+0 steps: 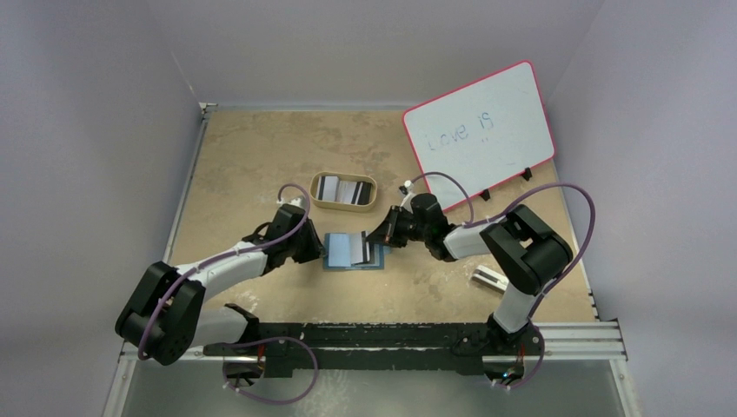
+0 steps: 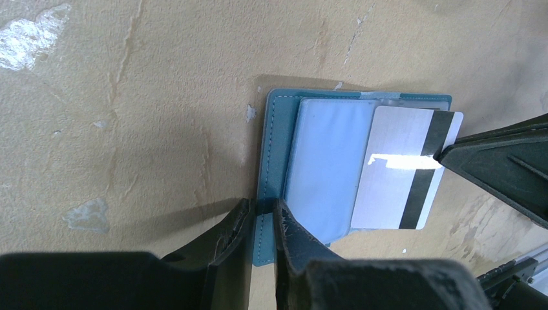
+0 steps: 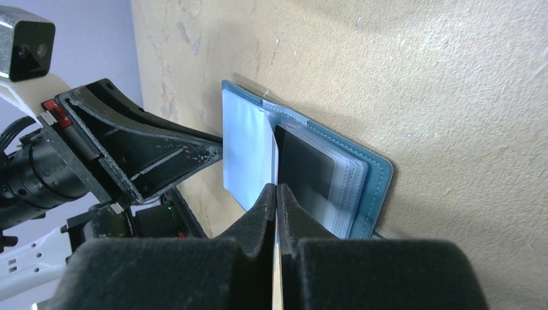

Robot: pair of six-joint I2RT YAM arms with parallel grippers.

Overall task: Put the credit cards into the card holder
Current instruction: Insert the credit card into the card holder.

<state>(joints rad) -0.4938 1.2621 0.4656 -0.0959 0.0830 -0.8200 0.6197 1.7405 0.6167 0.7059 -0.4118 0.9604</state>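
The teal-blue card holder (image 1: 346, 251) lies open on the tan table, its clear sleeves facing up (image 2: 323, 161). My left gripper (image 2: 262, 208) is slightly open around the near edge of its left cover and pins it down. A pale grey credit card (image 2: 394, 171) with a dark stripe lies partly over the holder's right half. My right gripper (image 3: 276, 188) is shut on that card's edge (image 3: 274, 154), which reaches in between the sleeves. Another sleeve holds a dark card (image 3: 304, 169). More credit cards (image 1: 341, 189) lie in the tray.
The tan oval tray (image 1: 344, 207) stands just behind the holder. A pink-framed whiteboard (image 1: 482, 130) leans at the back right. A white block with a dark slot (image 1: 491, 278) lies near the right arm's base. The two grippers (image 1: 320, 249) (image 1: 380, 239) face each other across the holder.
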